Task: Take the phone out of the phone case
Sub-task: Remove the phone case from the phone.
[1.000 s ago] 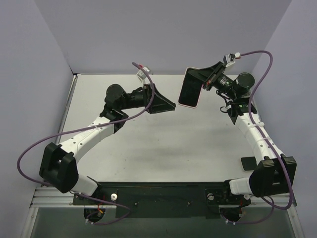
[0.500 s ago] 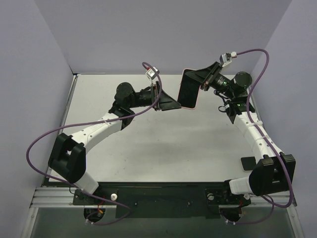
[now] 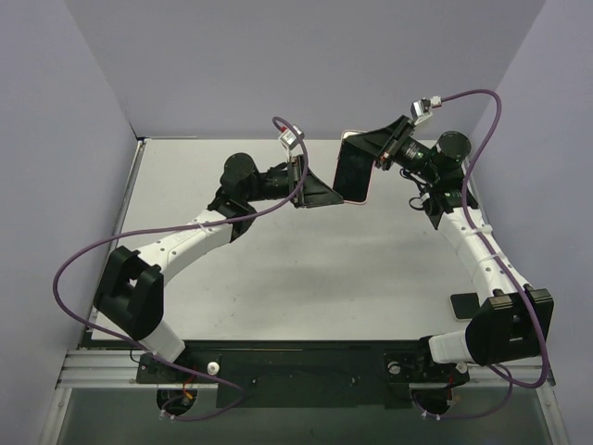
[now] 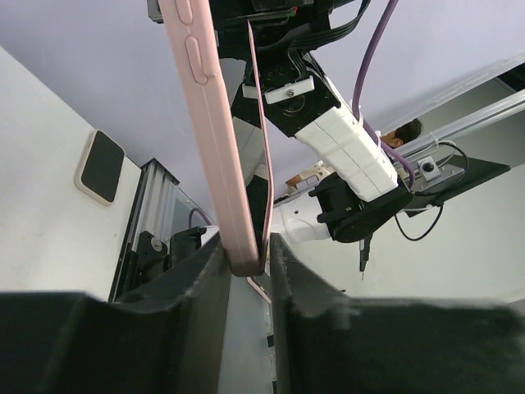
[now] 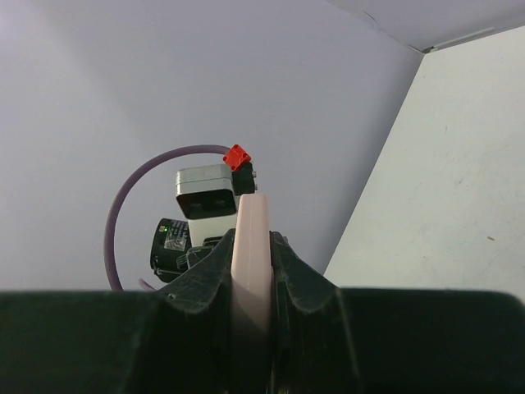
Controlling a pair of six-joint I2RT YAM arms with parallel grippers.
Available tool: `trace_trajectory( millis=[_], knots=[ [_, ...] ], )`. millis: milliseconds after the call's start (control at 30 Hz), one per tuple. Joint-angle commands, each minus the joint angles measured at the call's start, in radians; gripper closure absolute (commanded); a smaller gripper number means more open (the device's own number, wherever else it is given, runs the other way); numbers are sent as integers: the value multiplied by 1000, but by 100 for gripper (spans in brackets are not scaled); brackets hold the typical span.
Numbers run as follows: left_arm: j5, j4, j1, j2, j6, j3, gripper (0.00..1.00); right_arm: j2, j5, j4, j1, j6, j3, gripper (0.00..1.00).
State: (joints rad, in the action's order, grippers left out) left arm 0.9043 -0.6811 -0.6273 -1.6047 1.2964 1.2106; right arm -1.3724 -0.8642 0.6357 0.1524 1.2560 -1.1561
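Right gripper (image 3: 374, 151), clamped on the pink case (image 4: 215, 131), holds it and the phone (image 3: 350, 174) on edge above the far middle of the table (image 3: 306, 269). Left gripper (image 4: 246, 261) brackets its left edge, jaws narrow; we cannot confirm contact. We judge the case pliant and the phone stiff and slippery: peel at a corner.

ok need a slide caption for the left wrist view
Left hand brackets the near end of the pink phone case while the right hand grips its far end above the table.
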Motion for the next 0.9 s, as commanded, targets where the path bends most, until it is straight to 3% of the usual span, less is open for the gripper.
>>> trace_trajectory(
  millis=[0, 67, 100, 200, 333, 600, 867],
  knots=[
    [15, -61, -15, 12, -6, 60, 75, 32, 37, -25, 10, -92, -53, 100],
    [18, -124, -14, 18, -12, 47, 97, 32, 47, -89, 10, -115, -56, 100],
    [21, -194, -14, 22, -20, 35, 99, 32, 48, -118, 10, -119, -63, 100],
    [97, -316, -14, 19, -75, 53, 100, 47, 42, -209, 22, -122, -60, 100],
    [226, -278, -14, -20, -180, 154, 100, 78, 21, -315, 65, -127, -63, 100],
    [318, -333, -11, -28, -364, 155, 100, 118, -21, -177, 114, 65, 2, 100],
    [298, -69, -3, -35, -631, 210, 100, 125, -24, 4, 145, 239, 76, 100]
  ],
)
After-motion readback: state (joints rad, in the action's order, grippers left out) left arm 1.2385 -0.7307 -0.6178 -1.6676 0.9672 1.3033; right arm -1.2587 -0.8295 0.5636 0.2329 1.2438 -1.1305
